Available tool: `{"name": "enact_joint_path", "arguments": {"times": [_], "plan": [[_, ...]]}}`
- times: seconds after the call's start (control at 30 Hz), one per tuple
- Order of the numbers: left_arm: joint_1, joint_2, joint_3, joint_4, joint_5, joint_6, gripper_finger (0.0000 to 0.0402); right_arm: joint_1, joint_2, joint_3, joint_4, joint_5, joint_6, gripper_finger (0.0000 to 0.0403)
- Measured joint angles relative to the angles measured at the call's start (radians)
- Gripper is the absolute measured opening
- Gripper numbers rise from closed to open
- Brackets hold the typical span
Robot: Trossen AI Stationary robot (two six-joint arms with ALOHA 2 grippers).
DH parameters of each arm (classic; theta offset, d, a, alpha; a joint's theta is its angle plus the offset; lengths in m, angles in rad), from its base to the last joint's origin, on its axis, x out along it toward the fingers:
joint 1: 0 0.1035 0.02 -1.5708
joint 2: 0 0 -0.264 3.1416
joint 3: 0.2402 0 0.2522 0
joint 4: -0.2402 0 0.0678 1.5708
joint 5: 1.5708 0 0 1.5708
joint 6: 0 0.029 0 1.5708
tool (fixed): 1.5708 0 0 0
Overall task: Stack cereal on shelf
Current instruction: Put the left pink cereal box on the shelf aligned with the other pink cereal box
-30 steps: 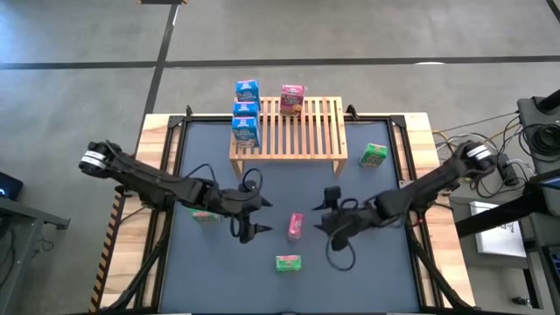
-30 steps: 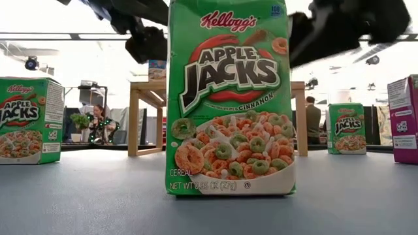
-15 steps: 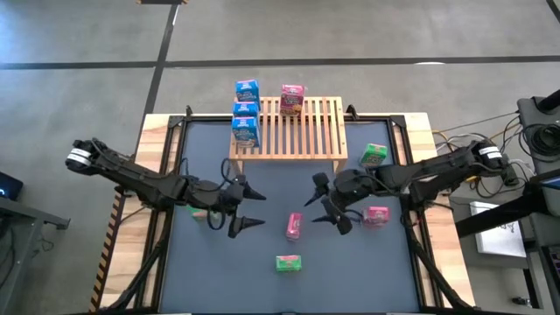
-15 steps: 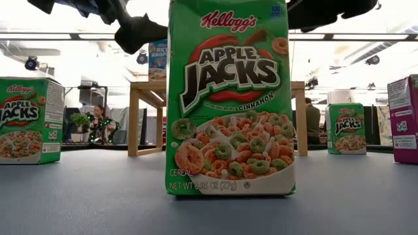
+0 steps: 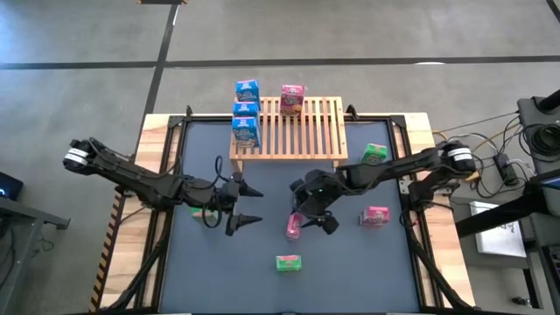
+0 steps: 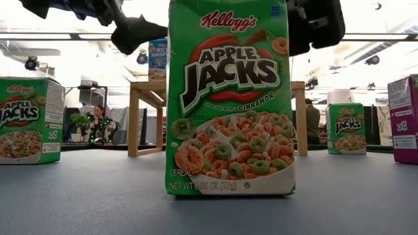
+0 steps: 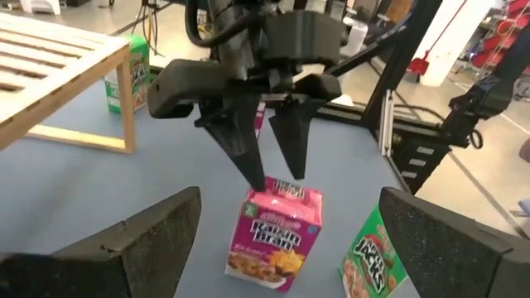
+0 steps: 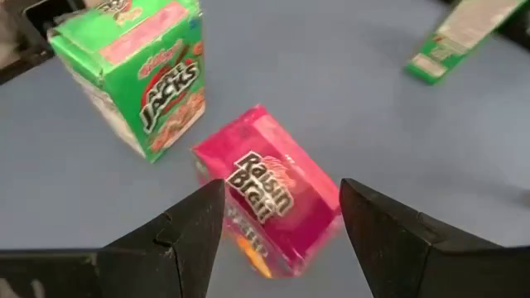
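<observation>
A pink cereal box (image 5: pixel 295 226) stands upright on the dark tabletop in front of the shelf (image 5: pixel 289 128). My right gripper (image 7: pixel 280 180) hangs open over it, fingers pointing down, tips just above the box's top (image 7: pixel 286 192); I see no touch. My left gripper (image 5: pixel 248 207) is open to the box's left, holding nothing. Three blue cereal boxes (image 5: pixel 246 111) stand in a row at the shelf's left end, and one pink box (image 5: pixel 292 99) stands on its slats.
More cereal boxes stand on the table: green ones near the front edge (image 5: pixel 288 262), under my left arm (image 5: pixel 204 213) and right of the shelf (image 5: pixel 374 155), and a pink one (image 5: pixel 376 215) at the right. The near green box (image 6: pixel 228 98) fills the low view.
My right gripper has swung toward the table's left and rolled, and now hangs over the middle pink box; the pink box at the right has come into sight. My left gripper has drawn back toward the left and far side and tipped up toward level.
</observation>
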Motion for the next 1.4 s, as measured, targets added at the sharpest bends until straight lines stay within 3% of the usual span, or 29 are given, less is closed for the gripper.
{"name": "enact_joint_path", "arguments": {"times": [0.4,0.63,1.0,1.4], "plan": [[0.0,0.009,-0.006,-0.002,0.0,-0.003,0.0354,0.0,0.083,0.141,-0.153,-0.011,-0.019,0.0231],[0.0,0.009,-0.006,-0.013,0.0,-0.003,0.0354,-0.002,0.006,0.141,-0.176,-0.01,0.018,0.0231],[0.0,0.008,-0.006,-0.013,0.0,0.004,0.0354,-0.006,-0.134,0.133,-0.148,-0.009,0.232,0.0231],[0.0,0.009,-0.006,-0.023,0.007,0.009,0.0354,-0.006,-0.134,0.129,-0.167,0.016,0.243,0.0235]]}}
